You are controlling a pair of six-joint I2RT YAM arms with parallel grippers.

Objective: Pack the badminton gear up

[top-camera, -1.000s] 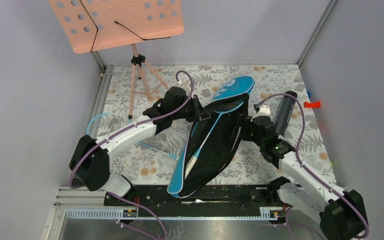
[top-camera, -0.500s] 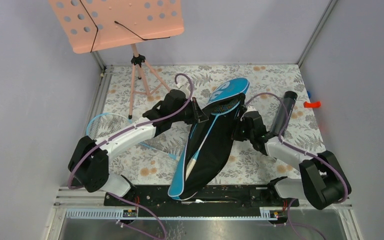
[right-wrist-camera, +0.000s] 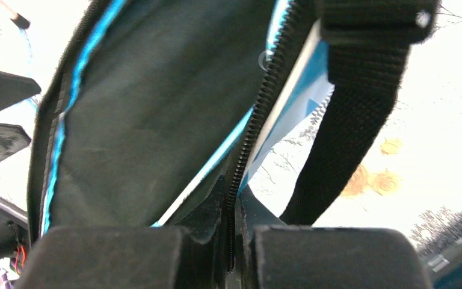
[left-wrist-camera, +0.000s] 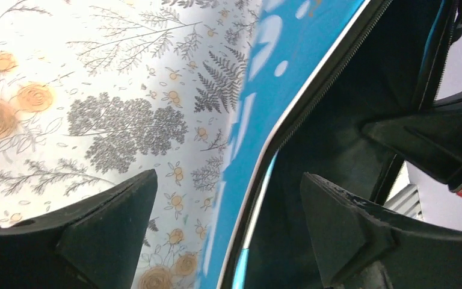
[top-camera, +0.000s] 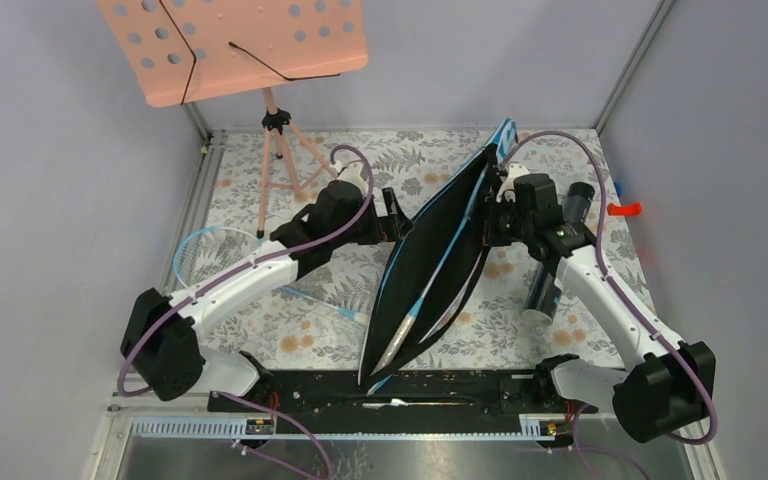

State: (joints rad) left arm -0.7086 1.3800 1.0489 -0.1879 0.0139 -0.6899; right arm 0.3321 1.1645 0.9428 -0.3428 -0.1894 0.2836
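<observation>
The blue and black racket bag [top-camera: 430, 270] stands tilted up on its long edge in the middle of the table, open side facing up. My right gripper [top-camera: 488, 215] is shut on its zipper edge [right-wrist-camera: 231, 235], beside a black strap [right-wrist-camera: 355, 120]. One racket lies inside the bag, its cream handle [top-camera: 408, 328] near the low end. My left gripper [top-camera: 397, 213] is open at the bag's left rim [left-wrist-camera: 258, 180], with nothing between its fingers [left-wrist-camera: 108, 235]. A second light-blue racket [top-camera: 200, 248] lies on the table under the left arm. The dark tube [top-camera: 550, 275] lies behind the right arm.
A pink perforated music stand [top-camera: 230, 45] on a tripod [top-camera: 278, 165] occupies the back left. A small orange object [top-camera: 622, 208] sits at the right wall. The floral table cover [top-camera: 290, 330] shows between the arms and the front rail.
My right gripper has shut on the bag's right edge and lifted it, tipping the flat bag up on its side. My left gripper has opened and let go of the bag.
</observation>
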